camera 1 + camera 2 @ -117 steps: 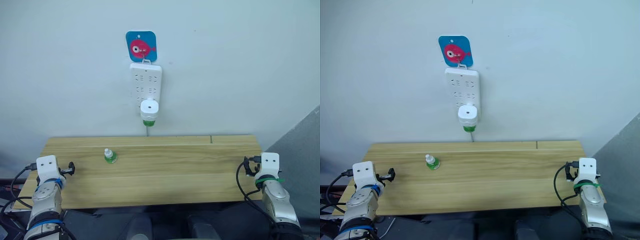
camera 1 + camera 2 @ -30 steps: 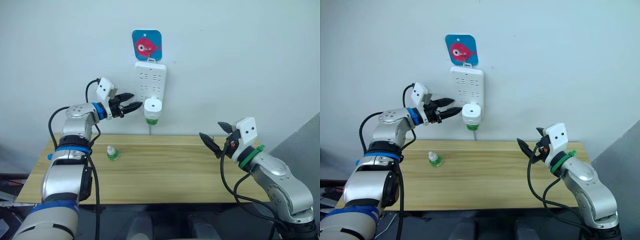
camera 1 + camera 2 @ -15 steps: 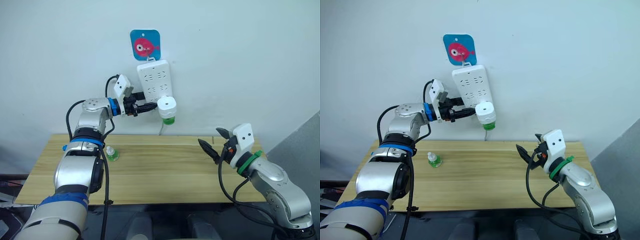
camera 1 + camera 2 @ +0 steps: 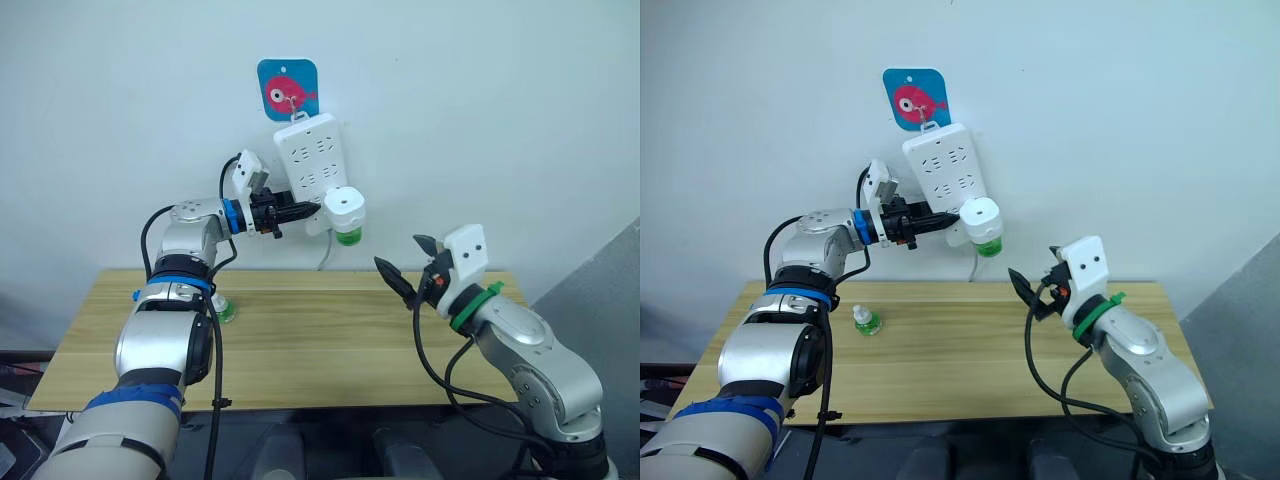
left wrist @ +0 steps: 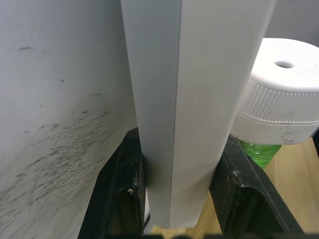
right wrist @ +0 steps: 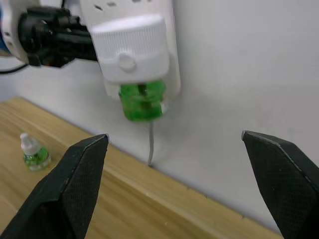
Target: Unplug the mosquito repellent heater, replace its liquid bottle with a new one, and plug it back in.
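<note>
My left gripper [image 4: 300, 212] clamps the power strip [image 4: 318, 165]; my right gripper [image 4: 405, 265] hangs spread. The mosquito repellent heater [image 4: 344, 209] remains plugged; the new bottle [image 4: 866, 320] waits on the desk [image 4: 330, 350].

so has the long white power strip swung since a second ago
Yes. The long white power strip now hangs tilted, its lower end swung toward the robot's right, pivoting under the blue fish hook.

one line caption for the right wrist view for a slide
Open right gripper faces the small white rounded heater, green bottle beneath, plugged into the white power strip.
</note>
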### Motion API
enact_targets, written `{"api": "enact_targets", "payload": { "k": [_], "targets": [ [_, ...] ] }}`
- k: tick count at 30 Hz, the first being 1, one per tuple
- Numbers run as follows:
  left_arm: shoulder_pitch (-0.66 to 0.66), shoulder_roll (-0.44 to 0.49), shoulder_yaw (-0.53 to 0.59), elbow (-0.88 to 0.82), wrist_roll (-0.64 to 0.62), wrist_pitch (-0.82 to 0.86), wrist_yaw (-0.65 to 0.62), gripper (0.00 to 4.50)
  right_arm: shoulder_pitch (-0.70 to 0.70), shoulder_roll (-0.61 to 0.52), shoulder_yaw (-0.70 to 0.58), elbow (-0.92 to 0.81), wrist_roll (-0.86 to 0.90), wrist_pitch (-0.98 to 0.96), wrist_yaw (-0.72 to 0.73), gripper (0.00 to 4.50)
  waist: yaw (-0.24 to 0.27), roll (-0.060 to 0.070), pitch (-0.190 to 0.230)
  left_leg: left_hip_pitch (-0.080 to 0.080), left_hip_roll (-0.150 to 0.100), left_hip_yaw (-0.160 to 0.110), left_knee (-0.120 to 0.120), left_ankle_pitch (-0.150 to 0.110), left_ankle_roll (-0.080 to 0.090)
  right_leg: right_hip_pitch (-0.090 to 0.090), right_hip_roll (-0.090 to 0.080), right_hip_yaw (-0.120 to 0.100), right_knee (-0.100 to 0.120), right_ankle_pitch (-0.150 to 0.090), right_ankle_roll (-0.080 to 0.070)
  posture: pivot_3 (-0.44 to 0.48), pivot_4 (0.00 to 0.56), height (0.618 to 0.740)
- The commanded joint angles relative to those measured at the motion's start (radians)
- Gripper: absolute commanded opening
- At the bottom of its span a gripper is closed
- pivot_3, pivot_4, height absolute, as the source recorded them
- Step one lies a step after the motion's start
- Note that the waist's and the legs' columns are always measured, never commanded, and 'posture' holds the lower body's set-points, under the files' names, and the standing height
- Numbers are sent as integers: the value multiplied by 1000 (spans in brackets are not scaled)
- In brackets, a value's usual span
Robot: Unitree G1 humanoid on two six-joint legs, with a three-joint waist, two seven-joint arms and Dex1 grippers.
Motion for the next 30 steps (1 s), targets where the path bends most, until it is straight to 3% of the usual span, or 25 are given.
{"api": "enact_targets", "payload": {
  "k": [1, 11, 30],
  "targets": [
    [-27, -24, 1, -46, -8, 1, 24, 1343, -90, 37, 14, -39, -3, 75, -63, 4500, -2, 1, 1, 0, 0, 0, 0, 0, 0, 0, 0, 0, 0, 0, 0, 160, 139, 740],
    [-3, -56, 6, -70, -9, -4, 66, 1343, -324, 141, 120, 97, -75, 150, -137, 4500, 1, 6, 5, 0, -1, -2, 1, 1, 1, 2, 0, 0, 0, 0, 0, 161, 147, 740],
    [25, -66, 6, -112, -18, 4, 88, 1343, -418, 211, 145, 312, -224, 3, -149, 4500, 0, 11, 10, 0, -1, -3, 0, 1, 1, 2, 0, -1, -1, -1, 0, 176, 149, 740]
  ]
}}
